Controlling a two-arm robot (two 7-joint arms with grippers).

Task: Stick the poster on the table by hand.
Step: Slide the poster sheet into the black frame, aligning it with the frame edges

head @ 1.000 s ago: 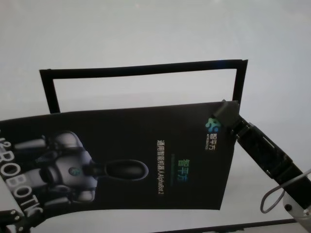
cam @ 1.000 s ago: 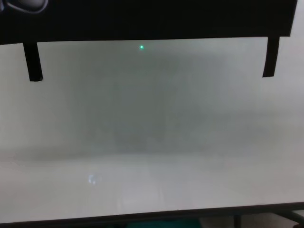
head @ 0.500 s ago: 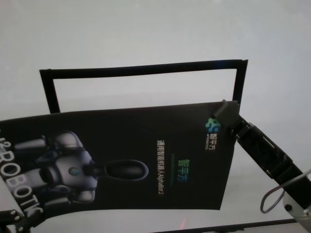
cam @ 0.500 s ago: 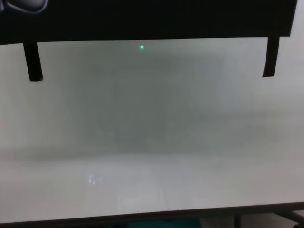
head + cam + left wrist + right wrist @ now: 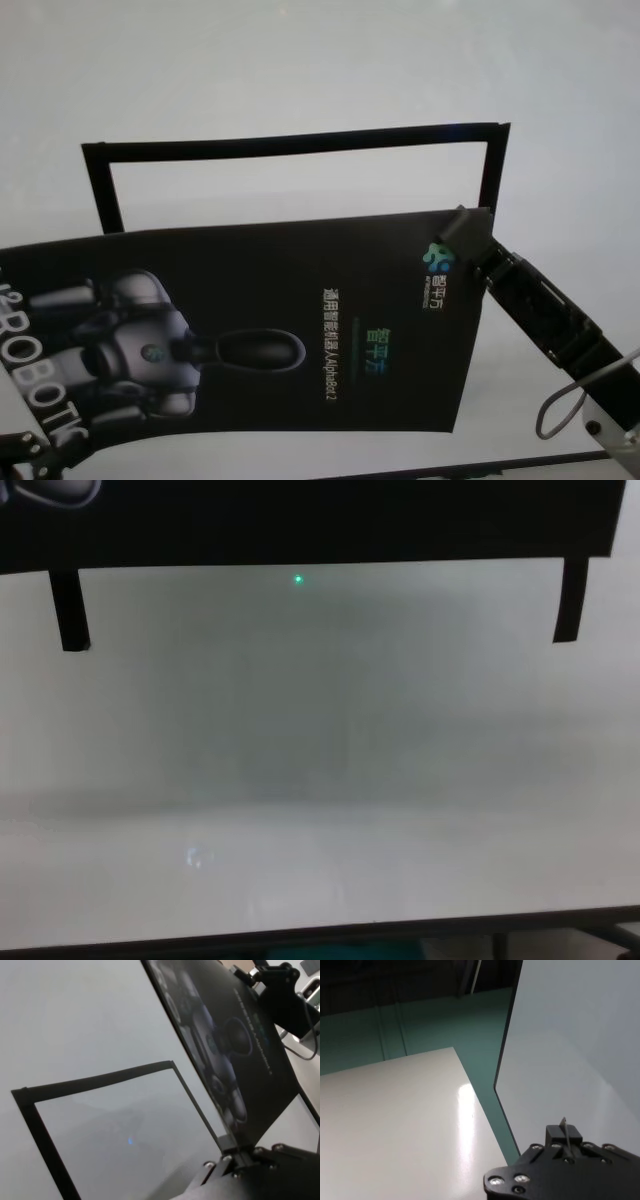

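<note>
Nothing is seen to have moved since the earlier frames: the poster, both grippers and the black tape frame are found in the same positions.

In the head view, the poster is held above the table, spanning from 9 o'clock to 3 o'clock across the lower half. Its far right corner, at 3 o'clock, is clamped by the right gripper, whose fingers are closed on the sheet. Its near left edge, at 7 o'clock, is gripped by the left gripper; in the left wrist view the fingers are seen closed on the poster edge. The tape frame lies flat on the table at 12 o'clock, partly overlapped by the poster. In the chest view, the poster is seen at 12 o'clock, with two tape strips below it.
</note>
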